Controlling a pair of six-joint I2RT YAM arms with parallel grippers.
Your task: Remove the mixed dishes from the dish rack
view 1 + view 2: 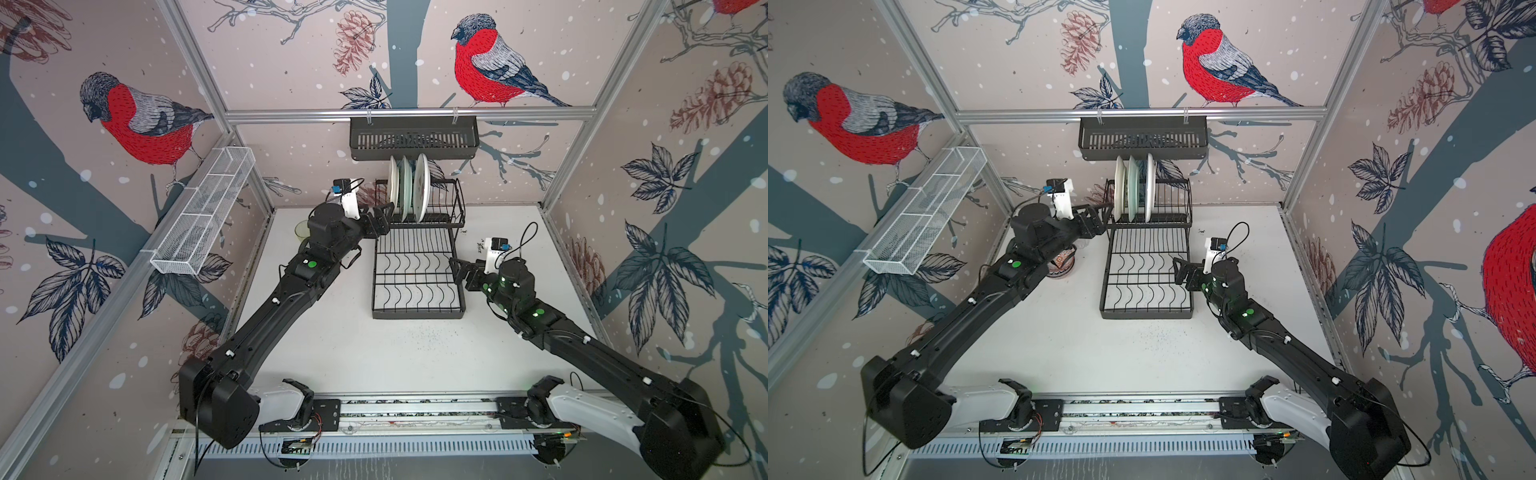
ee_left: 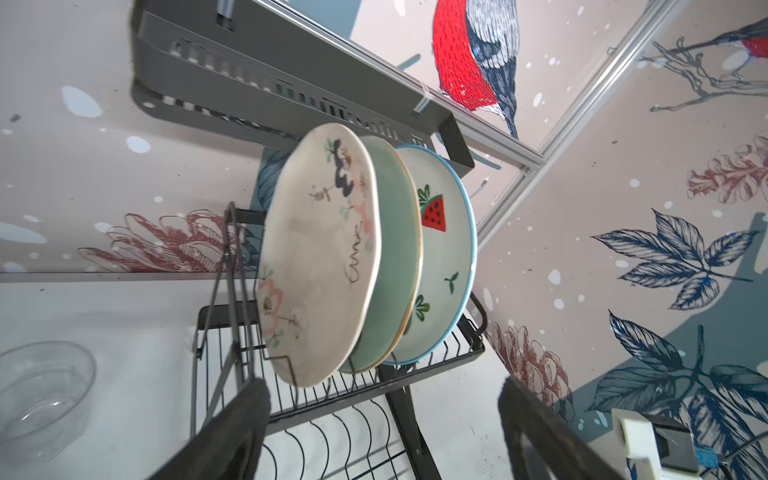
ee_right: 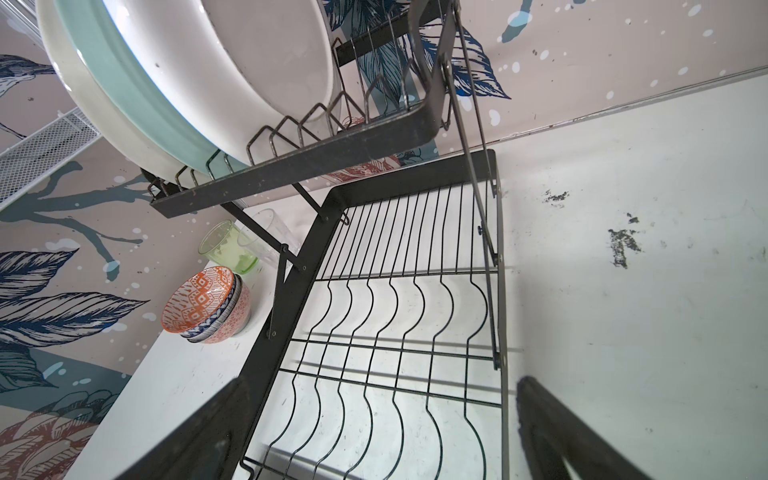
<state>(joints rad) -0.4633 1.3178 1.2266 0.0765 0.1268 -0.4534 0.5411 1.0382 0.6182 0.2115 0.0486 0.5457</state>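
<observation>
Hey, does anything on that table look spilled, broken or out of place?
Nothing broken or tipped: the three plates stand upright in the dish rack. Only dark smudges mark the white table beside the rack.

Black slotted basket (image 1: 413, 137), white mesh basket (image 1: 203, 212)

Black wire rack (image 1: 417, 316); cream plate (image 2: 320, 257) with pink flowers and dark script; plain mint plate (image 2: 395, 257); white plate (image 2: 444, 266), blue rim, red watermelon slice, green leaves; bowls (image 3: 199, 299) orange-and-white geometric, blue-striped, red-patterned; green tumbler (image 3: 226, 247); clear tumbler (image 3: 272, 224); white table (image 1: 332, 353); pinkish walls (image 1: 291, 75) with red-breasted birds
</observation>
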